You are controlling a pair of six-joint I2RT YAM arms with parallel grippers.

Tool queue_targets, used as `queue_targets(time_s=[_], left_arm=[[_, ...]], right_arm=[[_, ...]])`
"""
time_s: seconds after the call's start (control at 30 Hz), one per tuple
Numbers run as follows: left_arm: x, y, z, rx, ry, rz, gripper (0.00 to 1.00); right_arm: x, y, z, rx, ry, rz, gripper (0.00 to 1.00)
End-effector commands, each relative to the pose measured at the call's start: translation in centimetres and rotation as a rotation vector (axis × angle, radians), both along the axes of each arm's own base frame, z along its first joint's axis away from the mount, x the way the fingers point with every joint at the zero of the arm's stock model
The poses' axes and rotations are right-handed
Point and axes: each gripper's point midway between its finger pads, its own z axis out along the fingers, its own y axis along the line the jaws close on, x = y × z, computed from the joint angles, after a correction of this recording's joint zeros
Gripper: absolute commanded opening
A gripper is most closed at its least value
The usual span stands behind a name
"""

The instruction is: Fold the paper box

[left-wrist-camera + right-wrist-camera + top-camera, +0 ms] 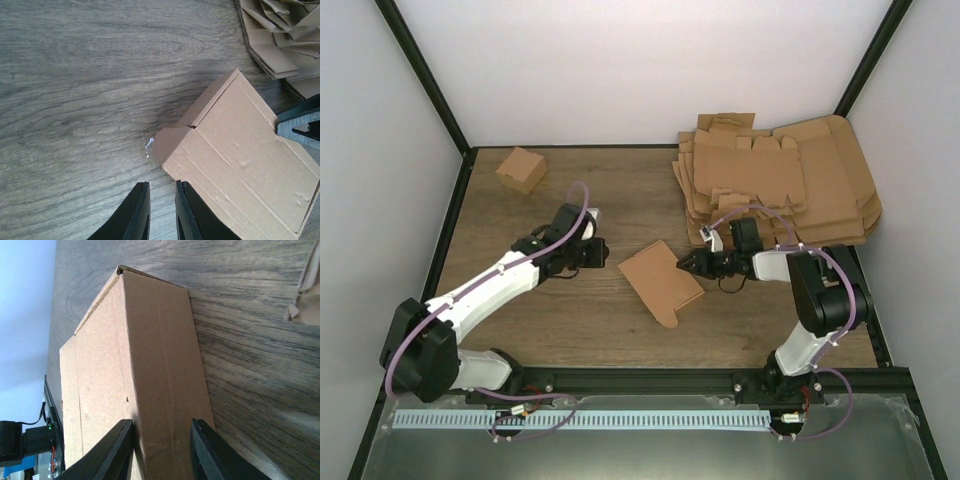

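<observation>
Now my right gripper (pixel 161 425) straddles a folded edge of the paper box (pixel 150 350); gripped or not, I cannot tell. Light card likely dents, so hold creases. My left gripper (pixel 161 186) is nearly closed, empty.

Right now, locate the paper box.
In the top view the paper box lies centrally on the table between the left gripper and the right gripper.

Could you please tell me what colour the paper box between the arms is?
The paper box is plain brown cardboard, clearest in the right wrist view.
</observation>
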Motion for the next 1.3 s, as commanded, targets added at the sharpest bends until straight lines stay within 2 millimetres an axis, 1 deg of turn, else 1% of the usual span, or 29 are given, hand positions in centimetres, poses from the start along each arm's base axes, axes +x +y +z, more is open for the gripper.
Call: queue_targets(time_s=[0.0,0.17,0.27,0.37,0.47,0.63,0.77,0.87,1.03,1.1,1.17,1.2,1.27], left_arm=[[0.6,-0.5,0.1,-0.037,-0.006,-0.013,0.17],[1.1,-0.6,0.5,-0.066,-0.004,-0.014,0.16],[1.2,-0.6,0.2,-0.079,0.004,-0.013,0.17],[1.1,-0.6,-0.2,-0.102,0.016,-0.007,0.16],[1.1,-0.6,-0.5,-0.123,0.028,-0.007,0.16],[0.5,-1.2,-1.9,-0.161,0.069,-0.023,0.16],[-1.4,-3.5,-4.5,-0.279,0.168,-0.08,0.16],[-1.9,-5.2,-5.4,-0.288,0.182,-0.112,0.16],[-2.0,-8.0,-5.2,-0.326,0.169,-0.17,0.16],[-2.0,-9.4,-5.1,-0.341,0.164,-0.207,0.2],[-1.9,-10.8,-4.6,-0.362,0.146,-0.246,0.26],[-1.8,-11.6,-4.4,-0.37,0.132,-0.266,0.27],[-1.5,-12.6,-4.5,-0.355,0.121,-0.286,0.26]], right_arm=[[-0.1,-1.8,-2.9,-0.044,0.075,-0.074,0.32],[0.1,-2.4,-2.7,0.024,0.1,-0.093,0.29],[0.5,-2.9,-2.0,0.089,0.111,-0.111,0.26],[0.9,-3.5,-1.6,0.146,0.129,-0.13,0.22],[0.9,-3.5,-1.6,0.185,0.15,-0.131,0.19],[1.0,-3.4,-2.1,0.193,0.164,-0.134,0.18],[1.2,-3.5,-2.2,0.181,0.157,-0.136,0.18],[1.4,-3.6,-2.2,0.167,0.149,-0.137,0.18],[2.5,-4.0,-2.0,0.096,0.114,-0.153,0.19],[2.8,-3.5,-2.0,0.06,0.102,-0.139,0.19],[3.2,-2.8,-2.2,0.021,0.09,-0.126,0.19],[3.4,-2.5,-2.3,0.002,0.085,-0.12,0.19],[3.8,-1.6,-2.6,-0.03,0.078,-0.104,0.18]])
